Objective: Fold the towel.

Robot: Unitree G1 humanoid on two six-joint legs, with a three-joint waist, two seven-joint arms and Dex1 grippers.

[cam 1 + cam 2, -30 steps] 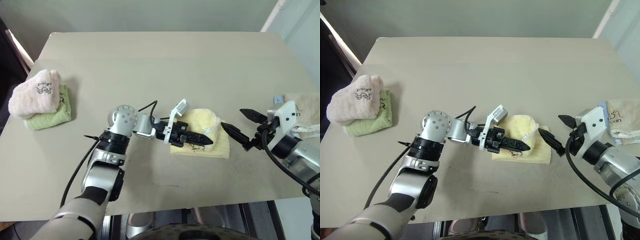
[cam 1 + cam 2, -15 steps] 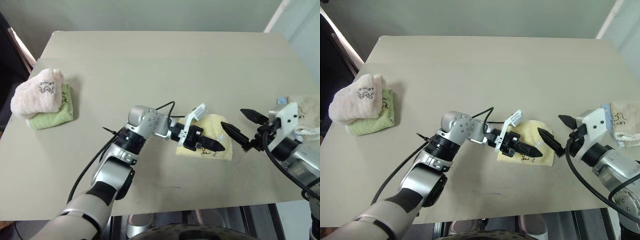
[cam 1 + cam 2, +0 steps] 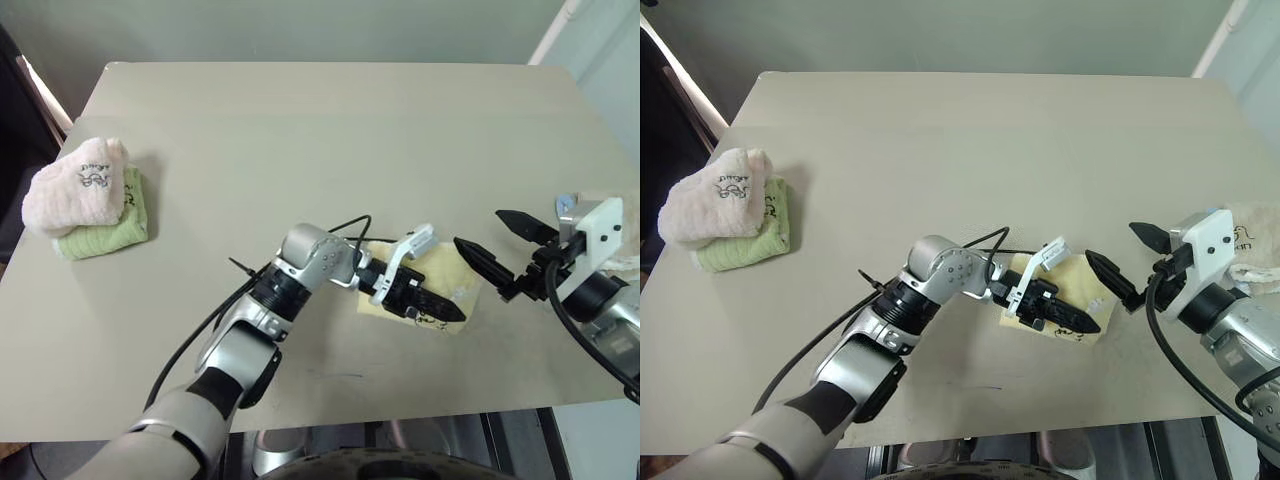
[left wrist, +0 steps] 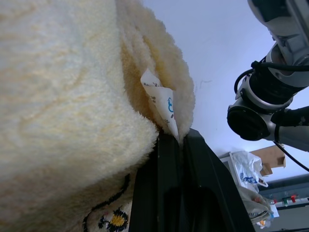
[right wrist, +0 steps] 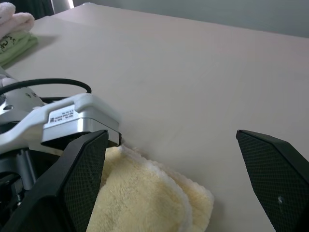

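Near the front edge of the bench, right of centre, the towel lies folded into a small pad. My left claw lies across it, tips pinched together on a layer of the cloth and its white care label. My right claw hovers just beside the towel's right edge, jaws spread wide, holding nothing.

Risks as I see them:
- The pinch looks shallow, and it's at the label. If I pull, the label or a single layer could slip out and the fold falls open.
- Left arm lies over the pad. Dragging it out sideways could skew or unroll the stack.
- The two claws are close together. Closing the right one in could knock the left claw or nudge the towel toward the bench edge.
- A beige towel sits just behind the right arm, so a wide swing back could catch it.

View differences:
- Left wrist view gives the grip itself: label and pile wedged between the fingers, plus the dark logo. Head views can't resolve that.
- Right wrist view shows the pad's stacked edges and bare bench behind it.
- Head and right wrist views place the pink-on-green stack far left, well apart.
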